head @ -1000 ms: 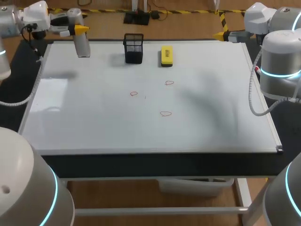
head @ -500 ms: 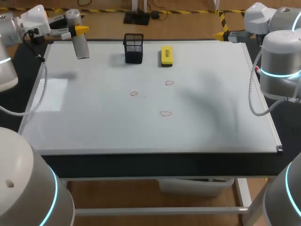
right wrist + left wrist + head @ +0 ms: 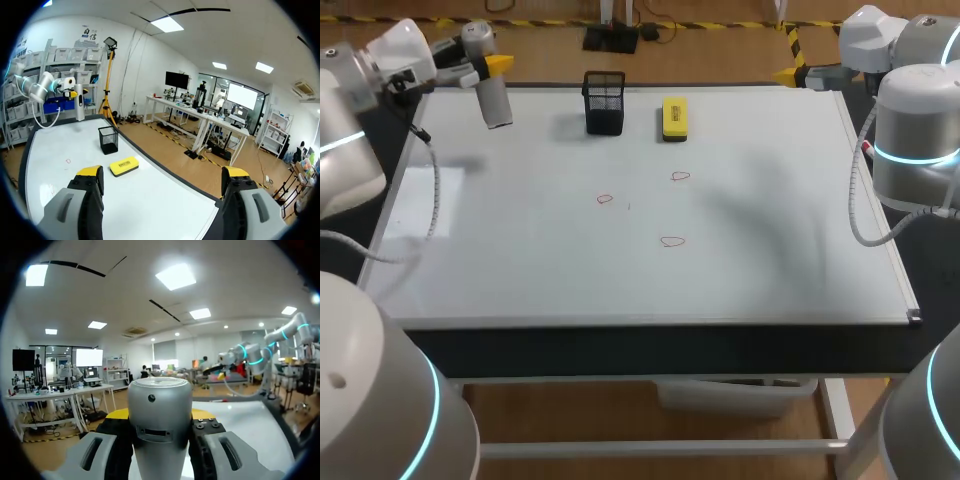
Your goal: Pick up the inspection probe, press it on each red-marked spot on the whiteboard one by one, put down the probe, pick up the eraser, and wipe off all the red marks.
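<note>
Silver-grey probe (image 3: 495,100), yellow eraser (image 3: 674,117), black mesh holder (image 3: 604,102), red marks (image 3: 672,241) on white whiteboard (image 3: 770,250)

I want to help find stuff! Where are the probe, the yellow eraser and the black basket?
probe (image 3: 497,103): head view, middle of its silver body.
yellow eraser (image 3: 674,117): head view, middle of its top.
black basket (image 3: 605,112): head view, its front wall.

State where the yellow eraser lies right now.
In the head view, the eraser lies near the far edge of the whiteboard, just right of the black mesh holder.
</note>
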Tool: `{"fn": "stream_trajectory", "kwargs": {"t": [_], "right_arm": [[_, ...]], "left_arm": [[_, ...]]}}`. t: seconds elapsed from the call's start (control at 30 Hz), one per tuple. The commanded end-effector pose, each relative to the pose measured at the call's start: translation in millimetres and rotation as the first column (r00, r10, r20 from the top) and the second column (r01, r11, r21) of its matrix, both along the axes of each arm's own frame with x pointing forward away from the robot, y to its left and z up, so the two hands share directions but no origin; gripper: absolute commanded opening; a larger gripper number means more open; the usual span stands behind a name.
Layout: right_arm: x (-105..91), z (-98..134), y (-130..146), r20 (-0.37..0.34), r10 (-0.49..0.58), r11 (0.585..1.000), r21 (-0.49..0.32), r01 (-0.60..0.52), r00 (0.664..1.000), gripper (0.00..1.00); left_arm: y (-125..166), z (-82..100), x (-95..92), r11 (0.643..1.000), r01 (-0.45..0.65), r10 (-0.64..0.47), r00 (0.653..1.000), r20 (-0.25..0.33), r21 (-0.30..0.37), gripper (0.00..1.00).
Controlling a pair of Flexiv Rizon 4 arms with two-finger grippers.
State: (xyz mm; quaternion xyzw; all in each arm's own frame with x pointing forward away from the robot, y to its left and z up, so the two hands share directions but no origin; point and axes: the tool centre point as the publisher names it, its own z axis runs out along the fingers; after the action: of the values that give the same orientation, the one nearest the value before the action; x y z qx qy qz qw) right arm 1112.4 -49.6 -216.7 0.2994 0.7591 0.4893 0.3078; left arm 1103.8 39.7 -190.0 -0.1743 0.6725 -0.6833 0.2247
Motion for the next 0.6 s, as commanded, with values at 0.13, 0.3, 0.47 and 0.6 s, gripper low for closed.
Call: {"fn": "stream_trajectory", "kwargs": {"t": [0.13, 0.3, 0.47, 0.6], "right_arm": [[0.5, 0.2, -0.1, -0.002, 0.001, 1.000, -0.001, -0.001, 1.000, 1.00], [12.4, 0.1, 3.8, -0.014, 0.074, 0.997, 0.000, -0.074, 0.997, 1.00], [24.7, 1.7, 10.0, -0.037, 0.161, 0.987, 0.000, -0.161, 0.986, 1.00], [34.0, 0.3, 14.7, -0.066, 0.228, 0.973, -0.010, -0.229, 0.971, 1.00]], "left_arm": [[-2.0, 1.9, -3.8, 0.988, -0.155, 0.155, 0.988, 0.002, -0.011, 0.00], [-2.0, 1.9, -3.8, 0.988, -0.155, 0.155, 0.988, 0.002, -0.011, 0.00], [-2.0, 1.9, -3.8, 0.988, -0.155, 0.155, 0.988, 0.002, -0.011, 0.00], [-2.0, 1.9, -3.8, 0.988, -0.155, 0.155, 0.988, 0.002, -0.011, 0.00]]}}
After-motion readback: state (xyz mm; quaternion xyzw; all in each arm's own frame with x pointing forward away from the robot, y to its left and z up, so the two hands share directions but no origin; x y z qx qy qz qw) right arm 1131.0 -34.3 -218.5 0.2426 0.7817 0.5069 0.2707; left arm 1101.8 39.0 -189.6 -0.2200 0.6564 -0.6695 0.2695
